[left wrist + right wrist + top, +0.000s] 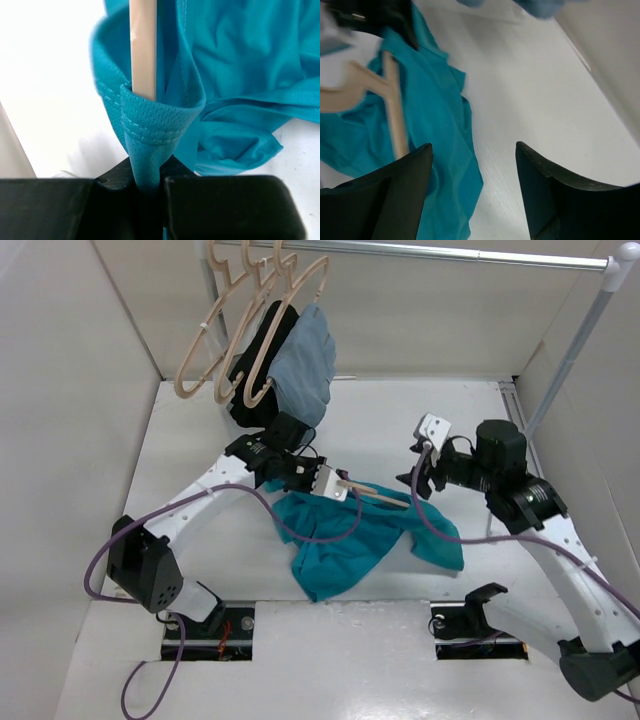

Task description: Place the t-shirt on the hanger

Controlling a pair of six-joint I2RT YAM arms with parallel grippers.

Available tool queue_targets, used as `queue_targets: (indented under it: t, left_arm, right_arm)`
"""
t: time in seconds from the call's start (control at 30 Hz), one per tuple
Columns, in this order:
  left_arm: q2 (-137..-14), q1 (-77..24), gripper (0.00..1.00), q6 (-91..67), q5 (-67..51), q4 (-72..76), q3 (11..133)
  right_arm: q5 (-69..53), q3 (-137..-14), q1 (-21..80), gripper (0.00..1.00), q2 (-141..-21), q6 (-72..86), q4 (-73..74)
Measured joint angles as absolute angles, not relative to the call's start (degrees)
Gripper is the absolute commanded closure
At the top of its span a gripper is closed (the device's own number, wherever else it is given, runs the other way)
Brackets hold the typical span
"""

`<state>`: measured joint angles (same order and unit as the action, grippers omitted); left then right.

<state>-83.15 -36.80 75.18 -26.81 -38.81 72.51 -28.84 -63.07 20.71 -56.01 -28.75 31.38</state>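
The teal t-shirt (350, 540) lies crumpled on the white table between the arms. My left gripper (305, 475) is at its upper left edge, shut on a stitched hem of the t-shirt (150, 140). In the left wrist view the gripper (150, 184) pinches this fold between its jaws. A beige hanger (378, 494) lies on the cloth; one arm of the hanger (143, 50) runs into the loop of fabric just above the jaws. My right gripper (420, 480) is open and empty beside the hanger's right end. In the right wrist view the gripper (472, 152) hovers over the t-shirt's edge (437, 115), with the hanger (395, 112) at left.
Several identical beige hangers (240, 330) hang from a metal rail (450, 252) at the back. A black garment (255, 355) and a grey-blue garment (305, 365) hang there too. White walls enclose the table left, back and right.
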Motion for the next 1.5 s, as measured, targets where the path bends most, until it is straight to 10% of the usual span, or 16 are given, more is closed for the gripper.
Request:
queue_targets:
  t: [0.47, 0.67, 1.1, 1.5]
  left_arm:
    - [-85.67, -36.80, 1.00, 75.33, -29.52, -39.00, 75.13]
    - [-85.67, -36.53, 1.00, 74.06, -29.54, -38.76, 75.48]
    - [-85.71, -37.23, 0.95, 59.05, -27.99, -26.20, 75.55]
    - [-85.76, -36.18, 0.44, 46.85, -17.72, -17.50, 74.59]
  right_arm:
    - [-22.87, -50.89, 34.11, 0.30, -50.89, -24.75, 28.99]
    - [-20.36, -50.72, 34.22, 1.00, -54.06, -22.37, 23.49]
    - [-18.63, -49.65, 31.79, 1.00, -46.87, -15.99, 23.33]
    - [-13.89, -49.04, 30.02, 1.00, -39.40, -9.37, 31.20]
